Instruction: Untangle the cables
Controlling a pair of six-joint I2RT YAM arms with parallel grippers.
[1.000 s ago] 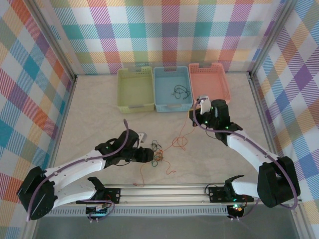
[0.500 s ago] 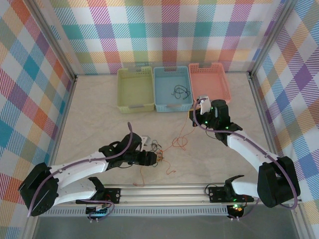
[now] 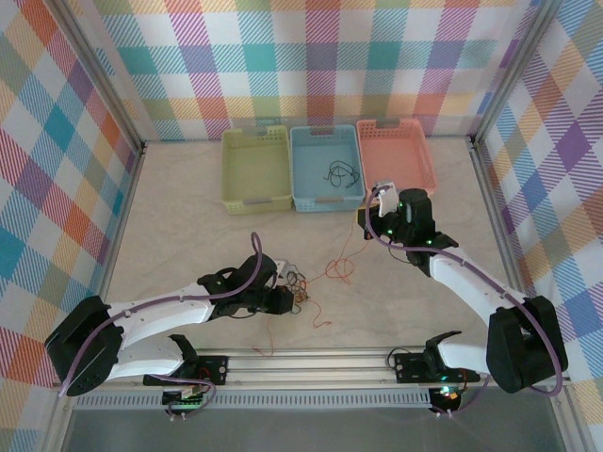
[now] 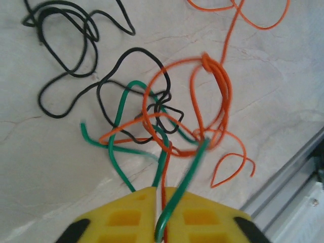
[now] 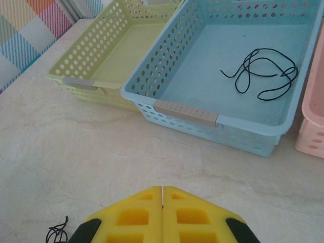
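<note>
The cables lie in a tangle (image 3: 300, 287) on the table in front of the left arm. In the left wrist view a green cable (image 4: 120, 109), an orange cable (image 4: 223, 86) and a black cable (image 4: 66, 71) loop through each other. My left gripper (image 4: 162, 190) (image 3: 288, 299) is shut on the green cable, with an orange strand also running between its fingers. A loose orange cable (image 3: 337, 270) trails from the tangle up toward my right gripper (image 3: 367, 218). My right gripper (image 5: 162, 188) is shut on this loose orange cable. Another black cable (image 5: 266, 76) lies in the blue basket.
Three baskets stand in a row at the back: yellow-green (image 3: 254, 200), blue (image 3: 325, 201) and pink (image 3: 429, 160). The blue basket's near wall (image 5: 185, 112) is just ahead of my right gripper. The metal rail (image 3: 311, 363) runs along the near edge, close behind the tangle.
My left gripper has slid right into the tangle and closed on the green cable. The tangle has shifted slightly. The right arm has not moved.
</note>
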